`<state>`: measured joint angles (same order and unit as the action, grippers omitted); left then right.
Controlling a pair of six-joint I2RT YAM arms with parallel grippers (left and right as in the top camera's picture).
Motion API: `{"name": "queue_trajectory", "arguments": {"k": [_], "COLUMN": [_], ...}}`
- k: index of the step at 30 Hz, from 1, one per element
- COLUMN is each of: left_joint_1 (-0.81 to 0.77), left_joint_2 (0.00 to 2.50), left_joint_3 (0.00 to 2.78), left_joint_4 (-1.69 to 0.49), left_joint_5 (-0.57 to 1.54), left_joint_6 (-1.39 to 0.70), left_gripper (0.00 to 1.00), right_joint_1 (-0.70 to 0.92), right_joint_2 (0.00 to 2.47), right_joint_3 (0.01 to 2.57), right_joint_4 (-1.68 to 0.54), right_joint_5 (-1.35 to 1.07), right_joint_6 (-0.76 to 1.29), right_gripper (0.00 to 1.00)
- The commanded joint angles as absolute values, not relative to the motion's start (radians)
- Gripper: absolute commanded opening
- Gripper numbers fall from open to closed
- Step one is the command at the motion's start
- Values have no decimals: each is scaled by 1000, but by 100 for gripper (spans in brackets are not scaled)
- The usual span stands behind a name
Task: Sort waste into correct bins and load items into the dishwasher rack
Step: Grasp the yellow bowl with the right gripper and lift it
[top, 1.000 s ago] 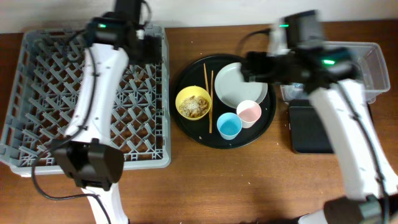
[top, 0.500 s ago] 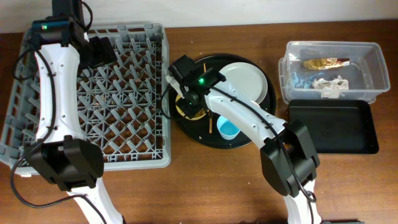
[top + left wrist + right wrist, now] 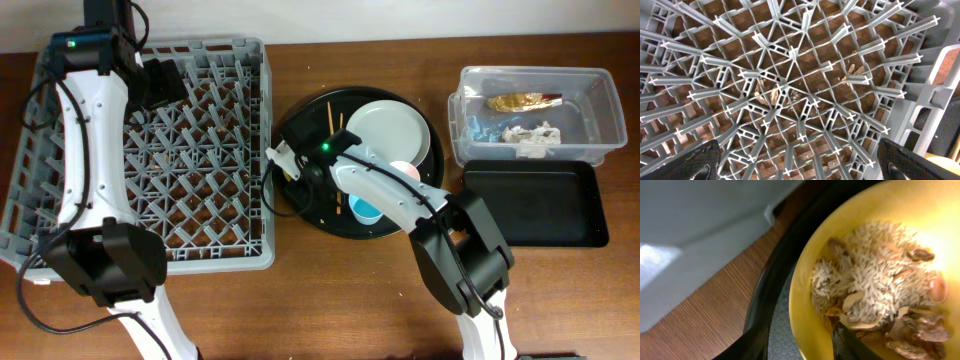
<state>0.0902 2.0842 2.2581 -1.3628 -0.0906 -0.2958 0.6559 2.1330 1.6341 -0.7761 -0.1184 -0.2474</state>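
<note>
Noted wrapper (image 3: 520,102) and tissue (image 3: 530,135) lying in the clear tub (image 3: 612,112), well right of the round black tray (image 3: 315,212). Judged that part of the sorting done. Saw a bluish scrap (image 3: 485,128) in the tub too; could not identify it.

Found the shallow black bin (image 3: 535,205) touching the tub's near side, also right of the tray, with nothing visible in it.

Found the rack (image 3: 150,262) just left of the tray. No dishes seen on its pegs, so loading not yet begun.

Counted on the tray: plate (image 3: 395,130), pink cup (image 3: 407,172), blue cup (image 3: 362,209), chopsticks (image 3: 331,118), and bowl (image 3: 890,205) at the tray's left edge, holding rice and brown scraps (image 3: 880,285).

Logged right claw (image 3: 797,347) down at the bowl, set astride its rim, with one fingertip (image 3: 845,342) inside near the wall. Could not tell whether pinched on the rim or merely placed around it.

Logged left claw (image 3: 805,167) spread wide, holding nothing, over the rack's far part, well left of the tray.

Judged step in hand: taking the bowl, probably to tip the scraps into a bin.

Left to do: scraps out of the bowl, then bowl, plate, both cups and chopsticks into the rack. Reckoned well under halfway.
</note>
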Motion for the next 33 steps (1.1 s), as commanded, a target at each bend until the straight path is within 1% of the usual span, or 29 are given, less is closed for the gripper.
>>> {"name": "queue_trajectory", "arguments": {"k": [1, 3, 6, 7, 8, 11, 15, 17, 19, 21, 24, 27, 33], "left_joint_1": [90, 90, 90, 90, 90, 90, 90, 90, 90, 90, 90, 90, 90], "left_joint_2": [2070, 2070, 2070, 2070, 2070, 2070, 2070, 2070, 2070, 2070, 2070, 2070, 2070], "left_joint_3": [2277, 2277, 2277, 2277, 2277, 2277, 2277, 2277, 2277, 2277, 2277, 2277, 2277], "left_joint_4": [-1364, -1364, -1364, -1364, -1364, -1364, -1364, -1364, -1364, -1364, -1364, -1364, -1364], "left_joint_5": [-95, -95, -95, -95, -95, -95, -95, -95, -95, -95, -95, -95, -95], "left_joint_6": [-302, -302, -302, -302, -302, -302, -302, -302, -302, -302, -302, -302, -302], "left_gripper": [99, 99, 99, 99, 99, 99, 99, 99, 99, 99, 99, 99, 99], "right_joint_1": [654, 654, 654, 654, 654, 653, 653, 653, 653, 646, 599, 537, 462], "right_joint_2": [2146, 2148, 2148, 2148, 2148, 2143, 2104, 2079, 2070, 2069, 2067, 2060, 2056], "right_joint_3": [1625, 1625, 1625, 1625, 1628, 1669, 1822, 1936, 2078, 2230, 2376, 2387, 2386], "right_joint_4": [-764, -753, -738, -733, -733, -744, -817, -894, -1026, -1204, -1426, -1570, -1680], "right_joint_5": [-116, -115, -96, -70, -59, -40, -36, -29, -29, -21, -17, 19, 12], "right_joint_6": [-254, -254, -254, -254, -253, -220, -198, -154, -109, -31, 185, 305, 357], "right_gripper": [39, 33, 19, 8, 4, 4, 4, 4, 4, 4, 4, 4, 4]}}
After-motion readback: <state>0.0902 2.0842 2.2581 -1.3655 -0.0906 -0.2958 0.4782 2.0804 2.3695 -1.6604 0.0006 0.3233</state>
